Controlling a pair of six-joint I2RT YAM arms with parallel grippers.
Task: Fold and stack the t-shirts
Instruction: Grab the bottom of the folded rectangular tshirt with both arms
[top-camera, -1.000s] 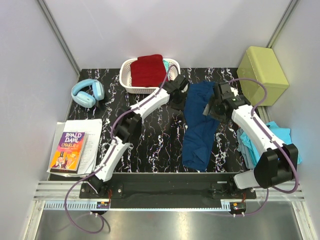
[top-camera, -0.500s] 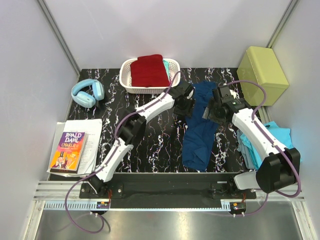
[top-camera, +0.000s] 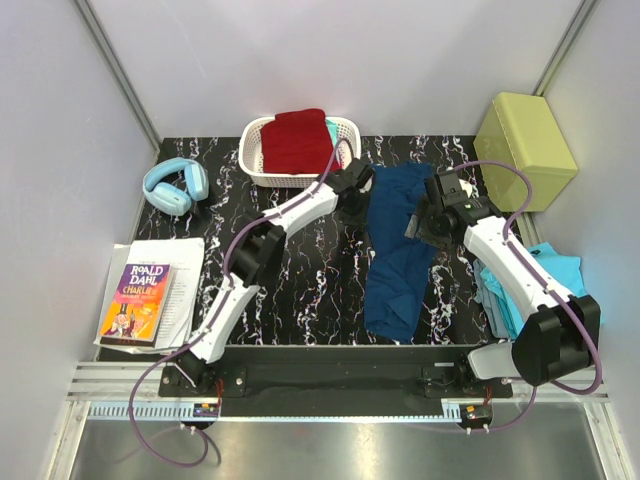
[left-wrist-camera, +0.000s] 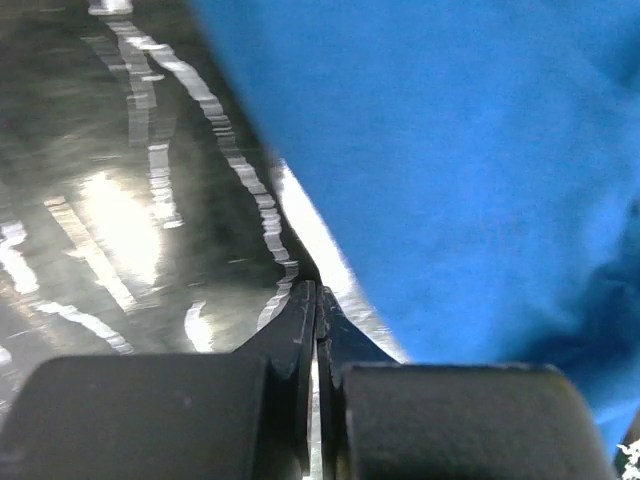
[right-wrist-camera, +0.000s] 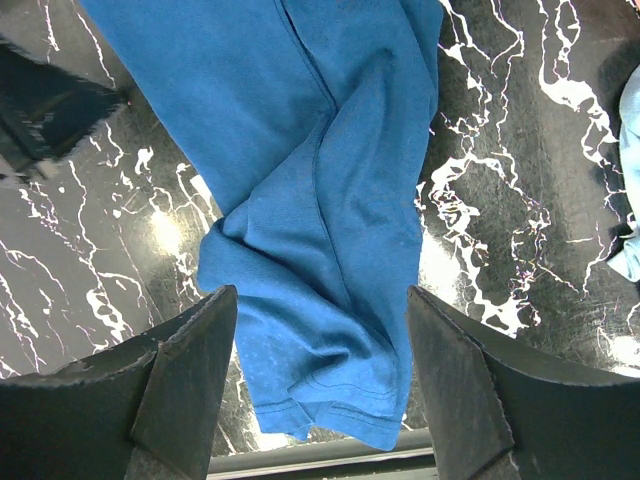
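The blue tee (top-camera: 393, 262) lies rumpled lengthwise on the desk (top-camera: 300, 290), the left claw (left-wrist-camera: 316, 300) clenched empty just beside its edge, the right claw (right-wrist-camera: 318, 292) spread wide over it, a red tee (top-camera: 297, 140) in the basket (top-camera: 250, 152), and turquoise tees (top-camera: 565, 272) heaped at the desk's right edge.

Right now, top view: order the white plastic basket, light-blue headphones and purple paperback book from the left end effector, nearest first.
1. White plastic basket, far edge, just left.
2. Light-blue headphones, left side.
3. Purple paperback book, near left.
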